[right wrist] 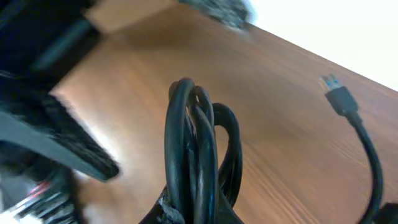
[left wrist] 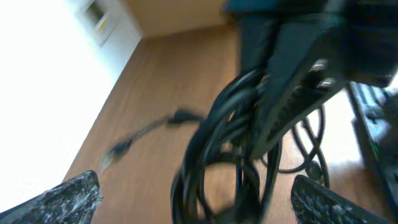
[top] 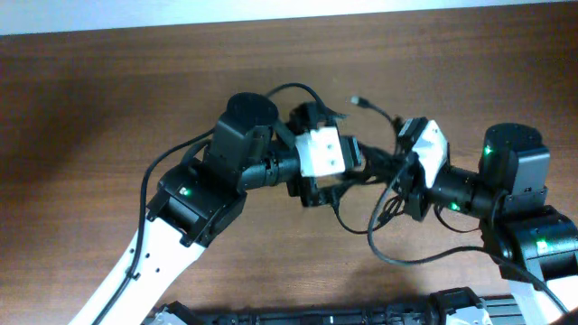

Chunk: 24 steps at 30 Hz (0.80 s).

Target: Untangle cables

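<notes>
Your right tool (right wrist: 193, 216) pinching cables (right wrist: 191, 143) at coil; left tool (left wrist: 199, 202) spread wide. Lift slowly (plug end (right wrist: 336, 97) trails free), take one loop with left, pull apart gently.

1. thin black flexible cables (right wrist: 193, 155): uniform glossy black.
2. small metal plug (right wrist: 339, 96): black body, silver tip.
3. flat wooden table (top: 90, 108): reddish-brown, fine streaked grain.
</notes>
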Each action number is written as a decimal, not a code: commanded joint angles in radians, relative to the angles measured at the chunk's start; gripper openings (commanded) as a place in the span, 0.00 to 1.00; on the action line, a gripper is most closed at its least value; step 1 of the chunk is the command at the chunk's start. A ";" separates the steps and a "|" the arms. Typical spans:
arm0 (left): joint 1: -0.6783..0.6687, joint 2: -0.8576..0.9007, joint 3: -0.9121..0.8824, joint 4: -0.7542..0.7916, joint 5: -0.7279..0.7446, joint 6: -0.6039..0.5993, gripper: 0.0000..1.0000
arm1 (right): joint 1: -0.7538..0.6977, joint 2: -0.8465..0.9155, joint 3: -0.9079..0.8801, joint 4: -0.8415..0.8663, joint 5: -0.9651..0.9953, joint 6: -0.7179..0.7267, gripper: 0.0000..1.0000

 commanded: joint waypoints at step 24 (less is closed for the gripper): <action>0.216 -0.036 0.012 0.118 0.060 -0.943 0.99 | 0.001 -0.004 0.004 0.409 -0.058 0.293 0.04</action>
